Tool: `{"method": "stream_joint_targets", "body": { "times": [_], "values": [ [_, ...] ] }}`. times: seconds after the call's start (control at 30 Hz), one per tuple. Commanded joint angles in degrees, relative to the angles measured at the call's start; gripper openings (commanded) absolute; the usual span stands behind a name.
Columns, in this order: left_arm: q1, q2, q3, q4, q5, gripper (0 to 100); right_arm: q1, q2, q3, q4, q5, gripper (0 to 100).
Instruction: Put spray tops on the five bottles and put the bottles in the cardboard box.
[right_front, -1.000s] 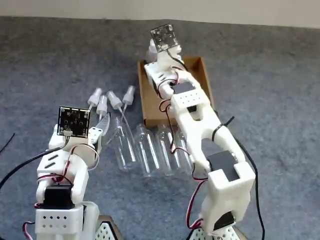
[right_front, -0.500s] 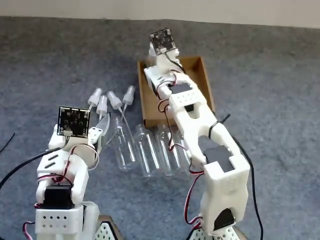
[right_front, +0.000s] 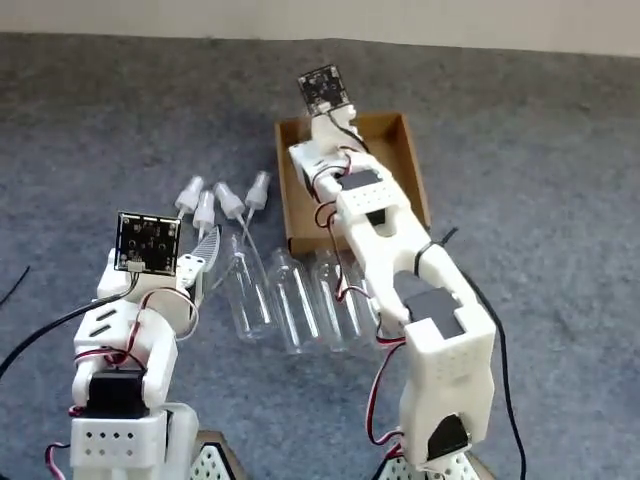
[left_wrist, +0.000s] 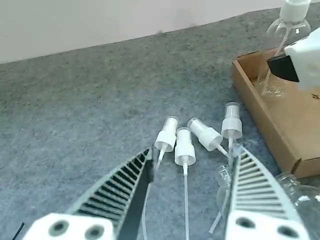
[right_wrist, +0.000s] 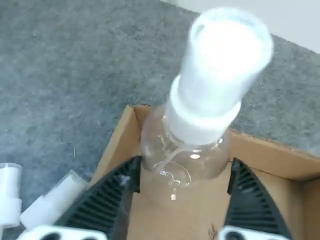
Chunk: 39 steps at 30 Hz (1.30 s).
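Grey carpet covers the counter (right_front: 100, 120). Nearest, the left pincer (left_wrist: 192, 152) hangs wide open over it with nothing between its fingers, just short of four loose spray tops (right_front: 222, 198). These lie close together, their dip tubes pointing back toward the arm bases. Beside the tubes, four clear bottles (right_front: 300, 295) lie side by side in a row, uncapped and partly under the right arm (right_front: 400, 250). Beyond them sits the cardboard box (right_front: 412, 165). The right pincer (right_wrist: 184, 170) is over the box's far left corner, opening around a fifth bottle (right_wrist: 197, 145). That bottle is upright, its base down inside the box, with a white spray top (right_wrist: 222, 55) already on its neck.
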Motion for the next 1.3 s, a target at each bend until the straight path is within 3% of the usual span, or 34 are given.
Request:
{"method": "stream_joint_targets", "body": {
  "times": [0.0,0.2,0.5,1.27],
  "values": [
    [-0.66,0.04,-0.22,-1.58,-0.18,23,-0.66,-1.36,-4.53,1.63,0.7,22.0],
    [-0.66,0.04,-0.22,-1.58,-0.18,23,-0.84,-1.27,-11.82,10.24,0.35,32.9],
    [-0.66,0.04,-0.22,-1.58,-0.18,23,-0.84,-1.36,-21.76,20.62,0.35,33.6],
    [-0.66,0.04,-0.22,-1.49,-0.18,23,-3.03,-1.54,-78.46,86.64,0.35,33.5]
  ]
}}
